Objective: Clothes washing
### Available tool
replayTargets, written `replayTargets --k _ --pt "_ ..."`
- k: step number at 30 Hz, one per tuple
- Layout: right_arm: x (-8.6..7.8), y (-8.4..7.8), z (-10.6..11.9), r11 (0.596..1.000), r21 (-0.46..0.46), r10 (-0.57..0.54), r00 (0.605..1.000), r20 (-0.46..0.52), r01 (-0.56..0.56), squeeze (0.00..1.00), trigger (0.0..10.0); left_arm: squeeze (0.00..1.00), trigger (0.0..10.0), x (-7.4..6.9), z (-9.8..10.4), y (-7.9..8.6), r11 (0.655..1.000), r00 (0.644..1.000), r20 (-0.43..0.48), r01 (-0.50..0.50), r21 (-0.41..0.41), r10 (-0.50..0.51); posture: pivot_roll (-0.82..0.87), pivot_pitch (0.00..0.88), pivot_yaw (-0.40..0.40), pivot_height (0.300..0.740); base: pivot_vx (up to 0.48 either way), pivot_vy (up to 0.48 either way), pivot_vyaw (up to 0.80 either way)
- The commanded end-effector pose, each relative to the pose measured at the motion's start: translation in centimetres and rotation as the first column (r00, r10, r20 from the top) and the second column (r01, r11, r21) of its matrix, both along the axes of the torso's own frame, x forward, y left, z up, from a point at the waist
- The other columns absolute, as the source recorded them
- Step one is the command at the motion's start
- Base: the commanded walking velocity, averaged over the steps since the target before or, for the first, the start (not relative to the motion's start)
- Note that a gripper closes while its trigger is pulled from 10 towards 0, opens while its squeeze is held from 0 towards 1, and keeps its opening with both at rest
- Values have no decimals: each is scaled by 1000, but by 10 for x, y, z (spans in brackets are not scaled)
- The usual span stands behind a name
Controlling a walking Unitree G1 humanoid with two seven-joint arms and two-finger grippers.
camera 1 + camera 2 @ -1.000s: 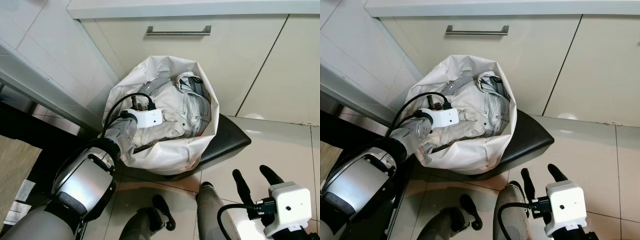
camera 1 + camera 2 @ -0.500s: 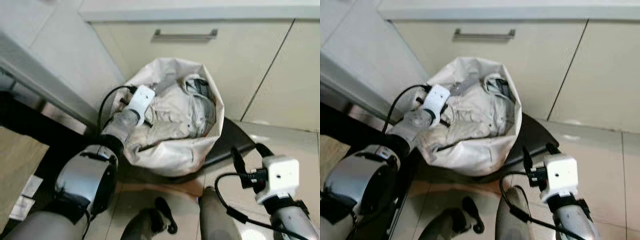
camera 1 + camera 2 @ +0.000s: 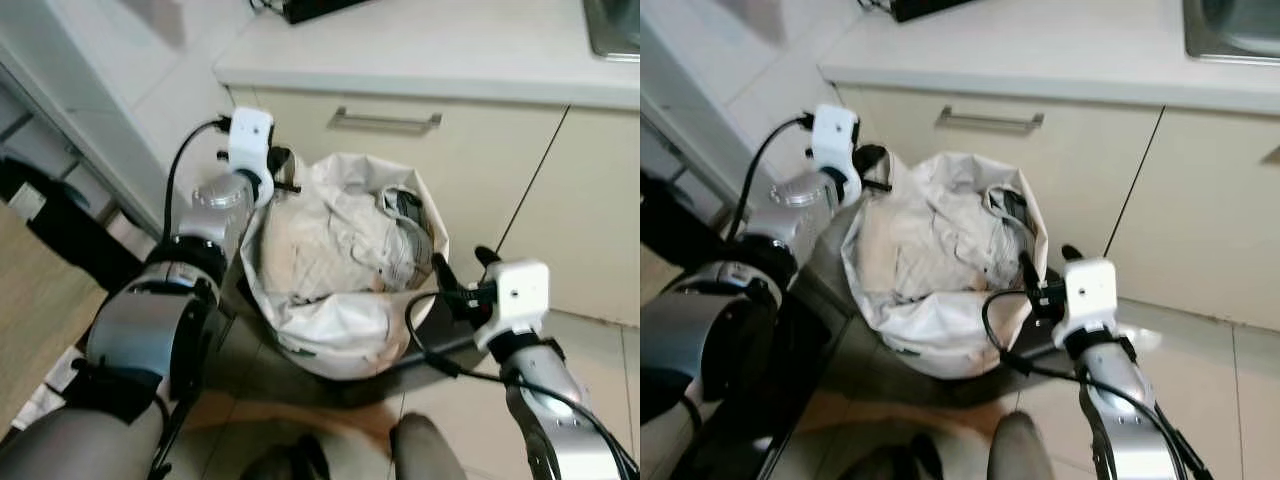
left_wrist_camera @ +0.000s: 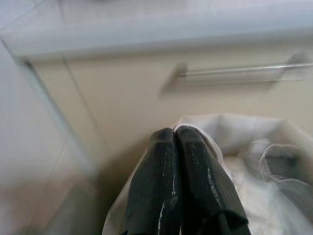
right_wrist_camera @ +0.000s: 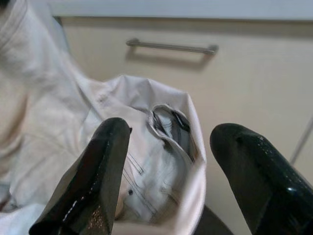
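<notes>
Left gripper [image 4: 178, 134] fingers pinched together on white garment from laundry bag [image 3: 330, 330]; right gripper [image 5: 173, 147] spread wide beside it.

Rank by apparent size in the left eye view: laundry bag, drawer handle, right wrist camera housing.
1. laundry bag, by far the largest.
2. drawer handle, long but thin.
3. right wrist camera housing.

Handle against housing is unsure: the handle is longer, the housing is bulkier and nearer the camera.
</notes>
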State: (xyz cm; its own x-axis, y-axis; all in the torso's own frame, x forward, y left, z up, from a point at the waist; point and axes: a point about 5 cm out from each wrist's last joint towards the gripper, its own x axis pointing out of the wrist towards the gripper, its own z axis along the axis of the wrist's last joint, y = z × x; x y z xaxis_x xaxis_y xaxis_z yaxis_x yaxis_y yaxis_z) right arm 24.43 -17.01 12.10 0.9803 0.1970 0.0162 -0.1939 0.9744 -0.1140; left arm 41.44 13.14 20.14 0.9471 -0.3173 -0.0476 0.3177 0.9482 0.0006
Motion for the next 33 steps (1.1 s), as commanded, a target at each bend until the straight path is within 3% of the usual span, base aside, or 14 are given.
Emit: replayTargets --k 1,3,4,5,7,12,14,16,19,24,27,28,31,33 --pt "7 6 3 999 27 35 999 23 -36 0 10000 0 0 4 43 18 998 986 166 -14 -69 25 -272 0 141 726 0 0 0" --pt "20 7 5 998 41 46 998 34 -47 0 10000 0 0 1 81 33 993 951 303 -26 -113 59 -231 0 113 726 0 0 0" --pt "20 7 5 998 41 46 998 34 -47 0 10000 0 0 1 81 33 993 951 303 -26 -113 59 -231 0 113 726 0 0 0" --pt "31 6 7 996 70 47 998 46 -50 0 10000 0 0 -6 112 51 989 906 409 -58 -136 110 -211 0 103 726 0 0 712" --pt "38 7 10 995 83 49 997 54 -54 0 10000 0 0 -11 128 67 985 876 458 -99 -139 152 -191 0 93 726 0 0 738" --pt "48 9 11 993 106 52 997 62 -59 0 10000 0 0 -22 119 94 978 864 458 -190 -87 209 -162 0 82 726 0 0 685" --pt "50 9 12 992 107 53 996 65 -60 0 10000 0 0 -27 114 100 974 863 452 -209 -91 228 -155 0 79 726 0 0 638" --pt "54 7 11 991 123 51 996 68 -59 0 10000 0 0 -42 114 112 957 831 475 -251 -144 290 -137 0 67 726 0 0 616" --pt "55 7 11 990 126 54 996 69 -62 0 10000 0 0 -49 123 110 956 811 507 -232 -178 291 -129 0 60 726 0 0 613" --pt "62 9 11 988 132 73 994 76 -83 0 10000 0 0 -70 144 92 974 782 591 -91 -208 199 -115 0 46 726 0 0 613" --pt "65 10 12 987 131 82 993 86 -93 0 10000 0 0 -74 135 82 979 807 568 -62 -196 165 -109 0 42 726 0 0 613" --pt "67 10 13 987 132 83 992 93 -95 0 10000 0 0 -73 111 71 979 850 501 -75 -192 164 -109 0 41 726 0 0 613" --pt "68 10 13 987 133 83 992 96 -96 4 10000 0 0 -72 94 62 978 874 454 -99 -183 174 -109 0 43 726 0 0 613" --pt "68 11 13 987 130 84 991 100 -97 8 10000 0 0 -73 67 46 972 903 376 -146 -182 206 -109 0 43 726 0 0 606"
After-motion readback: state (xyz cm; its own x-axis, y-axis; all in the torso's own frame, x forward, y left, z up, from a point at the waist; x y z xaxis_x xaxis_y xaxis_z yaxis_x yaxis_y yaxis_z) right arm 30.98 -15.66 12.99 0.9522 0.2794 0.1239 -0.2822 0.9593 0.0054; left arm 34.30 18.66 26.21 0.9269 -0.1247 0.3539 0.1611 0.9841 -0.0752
